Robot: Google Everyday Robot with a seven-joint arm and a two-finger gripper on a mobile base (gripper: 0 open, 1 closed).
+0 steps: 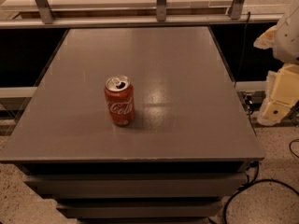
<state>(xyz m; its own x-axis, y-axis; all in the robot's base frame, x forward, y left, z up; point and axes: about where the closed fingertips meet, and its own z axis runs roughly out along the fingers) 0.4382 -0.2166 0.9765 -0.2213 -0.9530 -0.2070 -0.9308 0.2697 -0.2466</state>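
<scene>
An opened red Coca-Cola can stands upright on the grey table top, a little left of the middle and toward the front. My gripper, a cream-coloured block, hangs at the far right of the camera view. It is off the table's right side and well away from the can, holding and touching nothing. A pale rounded part of the arm shows above it.
A pale counter with metal posts runs along behind the table. Grey drawer fronts sit under the table's front edge. Black cables lie on the speckled floor at lower right, and another cable hangs at the back right.
</scene>
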